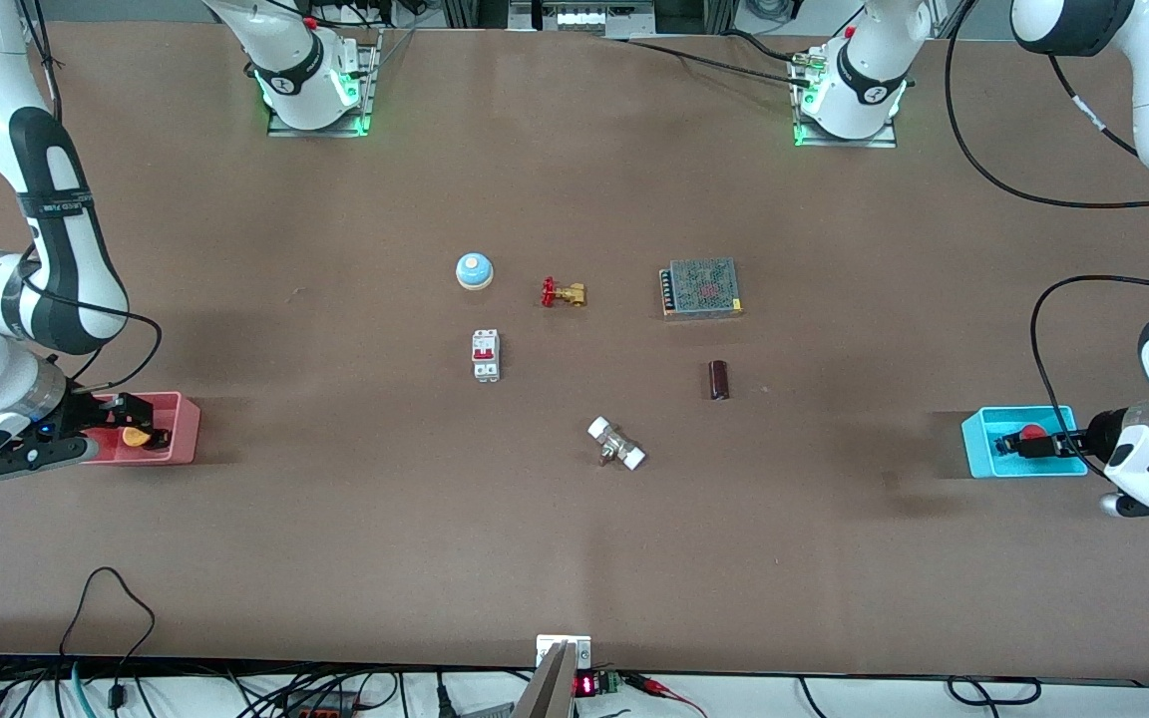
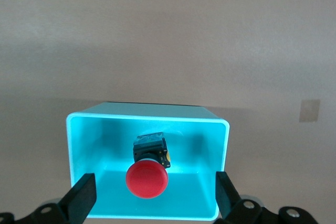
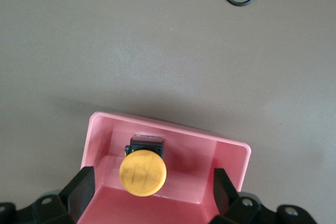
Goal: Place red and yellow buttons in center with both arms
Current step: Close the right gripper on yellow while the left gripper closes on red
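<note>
The red button (image 2: 146, 179) lies on its side in a blue bin (image 2: 147, 111) at the left arm's end of the table. My left gripper (image 2: 155, 195) hangs open over that bin, one finger on each side of the red cap and clear of it. In the front view the red button (image 1: 1033, 432) shows just ahead of the left gripper (image 1: 1045, 445). The yellow button (image 3: 142, 172) lies in a pink bin (image 3: 168, 124) at the right arm's end. My right gripper (image 3: 152, 190) is open over it in the same way, touching nothing. From the front, the right gripper (image 1: 126, 424) covers part of the yellow button (image 1: 137, 437).
Around the middle of the table lie a blue-and-white bell (image 1: 474, 270), a brass valve with a red handle (image 1: 563, 293), a meshed metal box (image 1: 701, 287), a white breaker switch (image 1: 486, 355), a dark cylinder (image 1: 719, 380) and a white-ended fitting (image 1: 616, 444).
</note>
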Controlling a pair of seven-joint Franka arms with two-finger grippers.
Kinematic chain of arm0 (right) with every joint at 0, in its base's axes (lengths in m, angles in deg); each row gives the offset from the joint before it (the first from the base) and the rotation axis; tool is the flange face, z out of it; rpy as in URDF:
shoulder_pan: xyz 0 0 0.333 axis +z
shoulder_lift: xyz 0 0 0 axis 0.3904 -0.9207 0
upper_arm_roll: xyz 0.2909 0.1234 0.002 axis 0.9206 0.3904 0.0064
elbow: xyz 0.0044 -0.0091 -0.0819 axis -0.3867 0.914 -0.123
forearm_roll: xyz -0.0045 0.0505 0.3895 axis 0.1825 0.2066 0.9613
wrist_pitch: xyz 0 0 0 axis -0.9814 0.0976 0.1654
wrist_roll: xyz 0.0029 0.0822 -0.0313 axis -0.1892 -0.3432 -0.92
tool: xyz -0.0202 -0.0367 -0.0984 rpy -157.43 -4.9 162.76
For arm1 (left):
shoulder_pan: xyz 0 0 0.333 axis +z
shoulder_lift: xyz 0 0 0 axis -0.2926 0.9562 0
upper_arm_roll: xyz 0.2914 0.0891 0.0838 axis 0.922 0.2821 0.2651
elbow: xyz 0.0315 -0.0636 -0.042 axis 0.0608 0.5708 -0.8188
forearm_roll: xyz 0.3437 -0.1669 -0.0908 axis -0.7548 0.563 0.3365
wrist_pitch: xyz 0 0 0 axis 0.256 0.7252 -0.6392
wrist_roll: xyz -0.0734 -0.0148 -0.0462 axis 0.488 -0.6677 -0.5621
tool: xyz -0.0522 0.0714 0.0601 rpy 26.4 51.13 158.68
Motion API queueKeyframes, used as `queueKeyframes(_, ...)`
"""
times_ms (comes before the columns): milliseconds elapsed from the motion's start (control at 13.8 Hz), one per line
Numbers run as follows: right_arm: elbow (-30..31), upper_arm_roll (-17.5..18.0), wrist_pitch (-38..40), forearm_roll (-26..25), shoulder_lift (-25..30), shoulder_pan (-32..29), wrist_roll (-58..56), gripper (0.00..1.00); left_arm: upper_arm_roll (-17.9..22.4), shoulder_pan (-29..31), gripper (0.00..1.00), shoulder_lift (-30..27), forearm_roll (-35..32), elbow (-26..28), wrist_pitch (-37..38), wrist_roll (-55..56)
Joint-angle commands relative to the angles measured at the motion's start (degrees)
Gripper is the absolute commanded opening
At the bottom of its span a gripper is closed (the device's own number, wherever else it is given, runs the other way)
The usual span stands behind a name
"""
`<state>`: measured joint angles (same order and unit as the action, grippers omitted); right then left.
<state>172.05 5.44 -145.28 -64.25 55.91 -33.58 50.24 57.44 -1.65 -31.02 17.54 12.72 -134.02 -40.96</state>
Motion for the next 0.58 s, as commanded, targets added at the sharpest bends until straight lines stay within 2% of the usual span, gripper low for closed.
queueKeyframes(0,-0.1,0.3,-0.7,2.4,-0.9,-0.3,-2.2,1.00,0.1,0.0,1.00,1.1,0.1,-1.5,0.4,-5.0)
queueKeyframes(506,-0.2,0.3,-2.6,2.6,-2.2,-0.3,-3.5,1.00,0.1,1.2,1.00,1.0,0.0,1.4,0.9,-7.1)
